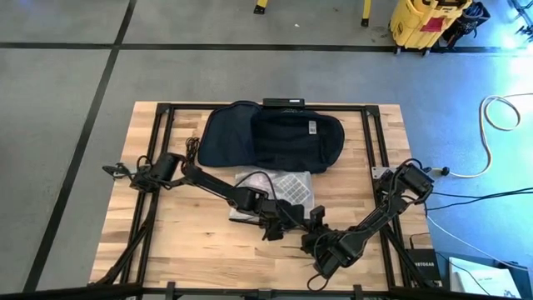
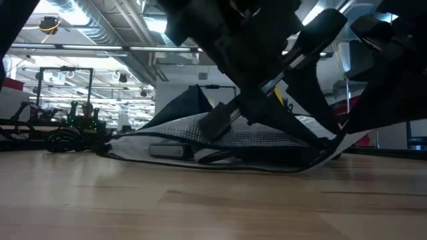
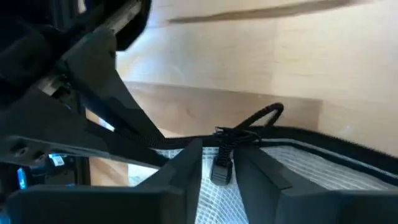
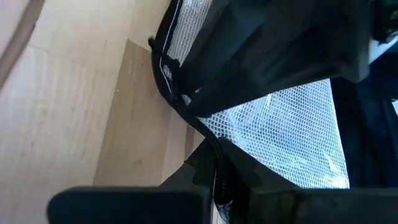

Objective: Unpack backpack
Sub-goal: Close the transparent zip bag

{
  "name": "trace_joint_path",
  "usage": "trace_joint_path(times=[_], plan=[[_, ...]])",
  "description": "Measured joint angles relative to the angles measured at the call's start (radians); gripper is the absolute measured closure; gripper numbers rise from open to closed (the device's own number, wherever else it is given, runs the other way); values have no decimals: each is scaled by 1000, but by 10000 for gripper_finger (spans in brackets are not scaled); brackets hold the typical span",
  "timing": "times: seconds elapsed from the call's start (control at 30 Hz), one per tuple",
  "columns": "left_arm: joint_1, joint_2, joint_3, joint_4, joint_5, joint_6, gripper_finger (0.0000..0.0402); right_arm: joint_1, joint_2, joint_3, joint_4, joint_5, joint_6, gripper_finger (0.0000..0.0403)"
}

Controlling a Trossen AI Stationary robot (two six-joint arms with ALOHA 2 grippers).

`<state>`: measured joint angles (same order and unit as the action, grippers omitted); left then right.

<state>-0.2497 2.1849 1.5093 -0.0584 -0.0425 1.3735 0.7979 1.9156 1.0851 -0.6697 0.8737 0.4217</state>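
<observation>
From above, the backpack (image 1: 273, 139) lies flat at the far middle of the pale wooden table (image 1: 183, 242): soft, dark navy fabric with a rounded outline and a small white label on its front, too small to read. Just in front of it lies a mesh pouch (image 1: 279, 193), a white grid weave edged in black. The left gripper (image 1: 279, 223) and the right gripper (image 1: 315, 242) meet at the pouch's near edge.

At table height, the pouch (image 2: 220, 140) sags in a low, limp heap on the smooth wood grain, with dark fabric rising behind it; the arms cross above as dark shapes.

The left wrist camera shows the left gripper (image 3: 219, 171) with its fingers close around a small black zipper pull (image 3: 222, 168), a looped black cord beside it on the pouch's (image 3: 298, 168) black zipper edge.

The right wrist camera shows the right gripper (image 4: 219, 180) pressed together on the black edging of the pouch (image 4: 292, 143), whose net weave stretches taut and glossy.
</observation>
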Motion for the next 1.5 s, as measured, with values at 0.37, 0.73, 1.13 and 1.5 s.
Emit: trace_joint_path(times=[0.37,0.73,1.13,1.5], plan=[[-14,14,0,53,1,0,375,0,0,1,15,-3,0,403],[-38,14,0,38,-154,-41,401,-1,-2,1,14,-7,0,403],[-67,-12,0,-51,-276,-142,401,0,-3,1,14,-29,0,403],[-72,-40,0,-151,-368,-217,401,1,-7,1,11,-30,4,403]])
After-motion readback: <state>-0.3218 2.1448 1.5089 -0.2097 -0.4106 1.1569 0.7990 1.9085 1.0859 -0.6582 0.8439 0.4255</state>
